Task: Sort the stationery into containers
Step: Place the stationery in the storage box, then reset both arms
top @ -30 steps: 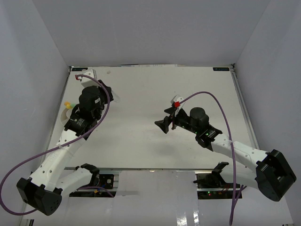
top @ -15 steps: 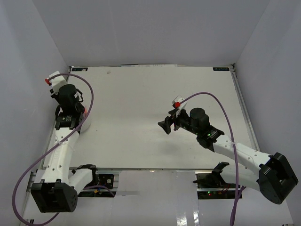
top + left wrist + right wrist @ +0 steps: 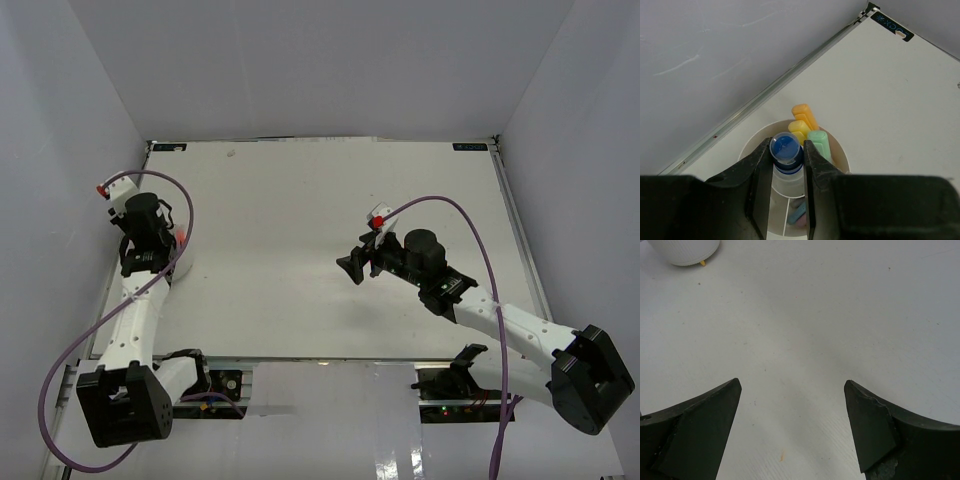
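Note:
My left gripper [image 3: 786, 151] is shut on the white bottle with the blue cap [image 3: 785, 148], one finger on each side of its neck. The bottle stands upright with its lower end in the central cup of the round white divided dish [image 3: 841, 151]. Orange [image 3: 805, 114], yellow [image 3: 799, 129] and green [image 3: 819, 142] markers lie in the dish's far compartment, and a blue item [image 3: 796, 214] lies in a near one. In the top view the dish [image 3: 184, 266] is at the table's left edge, mostly under the left wrist. My right gripper [image 3: 352, 265] hovers open mid-table, with only bare table between its fingers [image 3: 875, 420].
The left side wall and the table's metal edge strip [image 3: 790, 75] run close behind the dish. In the right wrist view the white dish [image 3: 685, 250] shows at the far top left, with a yellow tip at its foot. The right arm's purple cable [image 3: 450, 205] arcs over the table.
The left arm has swung from right of the dish out to the table's left edge and now stands over the dish. The right gripper has shifted only slightly.

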You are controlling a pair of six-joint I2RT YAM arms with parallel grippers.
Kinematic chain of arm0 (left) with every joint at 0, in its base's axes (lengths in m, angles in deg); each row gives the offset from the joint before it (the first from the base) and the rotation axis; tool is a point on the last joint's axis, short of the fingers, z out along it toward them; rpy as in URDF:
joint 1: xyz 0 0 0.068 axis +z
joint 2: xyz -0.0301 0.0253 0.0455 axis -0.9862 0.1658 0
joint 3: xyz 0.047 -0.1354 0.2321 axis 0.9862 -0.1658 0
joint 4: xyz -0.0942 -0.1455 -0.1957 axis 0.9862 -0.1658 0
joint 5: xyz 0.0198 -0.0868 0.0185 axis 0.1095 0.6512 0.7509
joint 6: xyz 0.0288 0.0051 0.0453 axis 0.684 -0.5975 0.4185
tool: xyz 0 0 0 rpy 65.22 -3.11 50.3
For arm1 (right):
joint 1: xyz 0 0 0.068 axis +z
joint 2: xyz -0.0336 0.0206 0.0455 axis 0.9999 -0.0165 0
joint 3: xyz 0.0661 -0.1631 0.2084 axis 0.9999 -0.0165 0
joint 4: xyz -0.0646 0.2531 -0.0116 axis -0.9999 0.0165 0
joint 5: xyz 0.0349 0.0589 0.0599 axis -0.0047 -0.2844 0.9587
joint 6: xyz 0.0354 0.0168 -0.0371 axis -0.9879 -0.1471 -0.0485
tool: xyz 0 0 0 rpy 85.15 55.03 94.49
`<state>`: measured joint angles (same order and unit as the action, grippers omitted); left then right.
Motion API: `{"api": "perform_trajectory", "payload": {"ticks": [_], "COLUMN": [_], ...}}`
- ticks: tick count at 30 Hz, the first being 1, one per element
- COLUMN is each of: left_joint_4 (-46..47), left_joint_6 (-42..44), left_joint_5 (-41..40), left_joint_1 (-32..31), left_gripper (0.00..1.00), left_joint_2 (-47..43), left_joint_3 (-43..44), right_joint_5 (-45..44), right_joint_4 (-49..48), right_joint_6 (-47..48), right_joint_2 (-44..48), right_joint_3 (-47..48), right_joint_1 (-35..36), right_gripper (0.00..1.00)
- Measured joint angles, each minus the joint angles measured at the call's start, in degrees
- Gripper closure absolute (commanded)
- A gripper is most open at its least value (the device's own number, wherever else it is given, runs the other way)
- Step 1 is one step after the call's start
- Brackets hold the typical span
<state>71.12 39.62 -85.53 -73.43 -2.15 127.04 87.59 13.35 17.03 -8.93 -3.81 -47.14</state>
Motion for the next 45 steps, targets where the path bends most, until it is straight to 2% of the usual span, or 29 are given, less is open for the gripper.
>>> {"api": "perform_trajectory", "payload": {"ticks": [5, 9, 13, 19, 22, 23, 27, 29, 36, 42, 45], "left_joint_4": [1.79, 3.10, 3.58, 3.89, 3.19, 3.02, 1.70, 0.28, -8.13, -17.55, -21.55], "left_joint_6": [-1.11, -2.01, -2.78, -3.45, -3.89, -3.98, -4.68, -5.05, -6.12, -5.81, -5.75], "left_joint_5": [1.16, 1.73, 2.01, 2.38, 2.62, 2.73, 3.10, 3.19, 8.46, 19.12, 24.09], "left_joint_1": [0.04, 0.07, 0.15, 0.17, 0.22, 0.26, 0.26, 0.26, 0.26, -2.25, -4.98], "left_gripper": [1.00, 0.89, 0.71, 0.58, 0.45, 0.45, 0.33, 0.30, 0.06, 0.02, 0.02], "left_joint_2": [0.02, 0.52, 1.53, 2.14, 2.27, 2.23, 1.51, 0.90, -5.92, -14.91, -20.68], "left_joint_3": [-3.26, -5.81, -6.51, -6.67, -6.54, -6.45, -6.19, -5.70, 1.49, 16.09, 20.35], "right_joint_5": [-0.22, -0.22, -0.22, -0.92, -1.60, -1.73, -3.34, -4.81, -13.46, -22.10, -26.12], "right_joint_4": [0.00, 0.00, 0.00, 0.02, 0.26, 0.44, 3.98, 5.97, 13.79, 21.09, 24.63], "right_joint_6": [0.00, 0.00, 0.00, 0.09, 0.31, 0.37, 0.52, 1.05, 2.19, 2.69, 3.43], "right_joint_2": [0.00, -0.02, -0.11, -0.20, -0.11, 0.02, 2.21, 4.26, 14.36, 23.63, 28.89], "right_joint_3": [-0.04, -0.07, -0.31, -0.66, -0.66, -0.63, 0.09, 0.79, 4.68, 9.27, 10.99], "right_joint_1": [0.00, 0.00, 0.00, 0.00, 0.00, 0.00, 0.00, 0.00, 0.00, 0.00, 0.00], "right_gripper": [0.10, 0.10, 0.10, 0.10, 0.10, 0.10, 0.10, 0.10, 0.10, 0.10, 0.10]}}
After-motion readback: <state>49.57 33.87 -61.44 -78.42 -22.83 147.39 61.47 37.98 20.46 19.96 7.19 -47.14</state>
